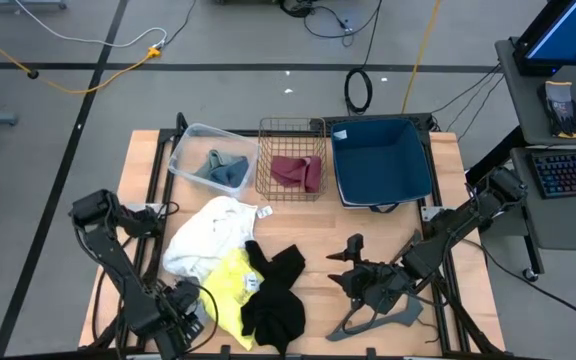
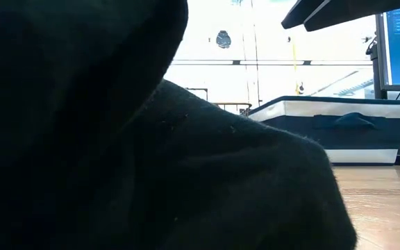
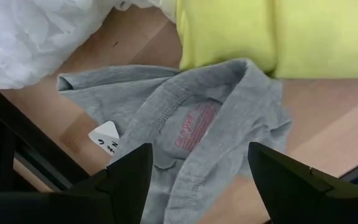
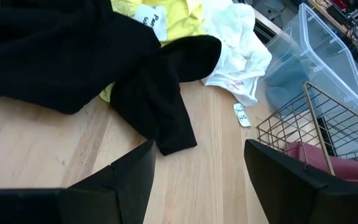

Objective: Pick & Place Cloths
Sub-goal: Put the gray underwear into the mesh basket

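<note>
Nearest the low camera: black cloth [image 2: 151, 153] fills most of that view, blocking the table.
Left gripper [image 3: 197, 180]: at the table's near left edge, fingers spread wide over a grey cloth [image 3: 197, 118], holding nothing.
Right gripper [image 4: 197, 180]: near the front right, fingers parted above bare wood, holding nothing; a grey hanger [image 1: 378, 318] lies just beside it.
Loose pile: white cloth [image 1: 208, 235], yellow cloth [image 1: 230, 285] and black cloth overlap at centre front.
Sorted: teal-blue cloth [image 1: 223, 168] in the clear plastic bin [image 1: 190, 140]; maroon cloth [image 1: 296, 172] in the wire basket [image 1: 268, 135]; navy bin [image 1: 383, 160] to their right.
Surface: light wooden table [image 1: 318, 230].
Room: grey floor with cables, a keyboard [image 1: 573, 170] and monitor at right.
Writing: grey cloth's pink neck print and the small white tags are unreadable.
</note>
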You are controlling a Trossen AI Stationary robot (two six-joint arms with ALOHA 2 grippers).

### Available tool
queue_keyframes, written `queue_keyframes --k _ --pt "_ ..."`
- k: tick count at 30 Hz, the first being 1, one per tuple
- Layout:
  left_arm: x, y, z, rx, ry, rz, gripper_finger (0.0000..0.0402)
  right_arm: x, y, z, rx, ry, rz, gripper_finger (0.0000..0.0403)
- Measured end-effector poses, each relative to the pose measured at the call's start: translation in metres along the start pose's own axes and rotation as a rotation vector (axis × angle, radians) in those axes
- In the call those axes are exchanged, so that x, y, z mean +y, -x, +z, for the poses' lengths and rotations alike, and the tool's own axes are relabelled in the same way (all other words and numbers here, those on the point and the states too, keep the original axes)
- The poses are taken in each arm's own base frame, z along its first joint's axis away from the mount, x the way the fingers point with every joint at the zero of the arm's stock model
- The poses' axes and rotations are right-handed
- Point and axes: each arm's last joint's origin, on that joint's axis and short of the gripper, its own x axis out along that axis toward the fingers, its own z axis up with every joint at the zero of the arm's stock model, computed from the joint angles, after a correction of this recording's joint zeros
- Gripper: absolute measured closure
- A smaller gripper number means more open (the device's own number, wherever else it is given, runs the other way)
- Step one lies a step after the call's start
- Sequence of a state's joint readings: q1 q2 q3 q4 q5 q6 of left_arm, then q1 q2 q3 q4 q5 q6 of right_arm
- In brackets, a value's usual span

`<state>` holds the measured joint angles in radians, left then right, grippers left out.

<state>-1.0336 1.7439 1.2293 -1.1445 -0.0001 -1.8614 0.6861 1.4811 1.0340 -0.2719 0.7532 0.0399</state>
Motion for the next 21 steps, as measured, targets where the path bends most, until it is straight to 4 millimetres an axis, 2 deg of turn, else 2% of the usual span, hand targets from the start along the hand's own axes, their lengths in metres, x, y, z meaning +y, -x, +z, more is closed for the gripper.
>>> queue_keyframes --k 15,18,21 --pt "-0.015 -0.031 -0.008 -0.011 -0.061 0.059 0.0134 0.002 0.0 0.001 -0.009 -0.009 0.053 0.0165" --pt "-0.015 -0.033 -0.008 -0.018 -0.064 0.064 0.0147 0.002 0.0 0.001 -0.008 -0.009 0.053 0.0165" --pt "-0.016 -0.033 -0.008 -0.015 -0.084 0.051 0.018 0.002 0.0 0.001 -0.008 -0.009 0.053 0.0165"
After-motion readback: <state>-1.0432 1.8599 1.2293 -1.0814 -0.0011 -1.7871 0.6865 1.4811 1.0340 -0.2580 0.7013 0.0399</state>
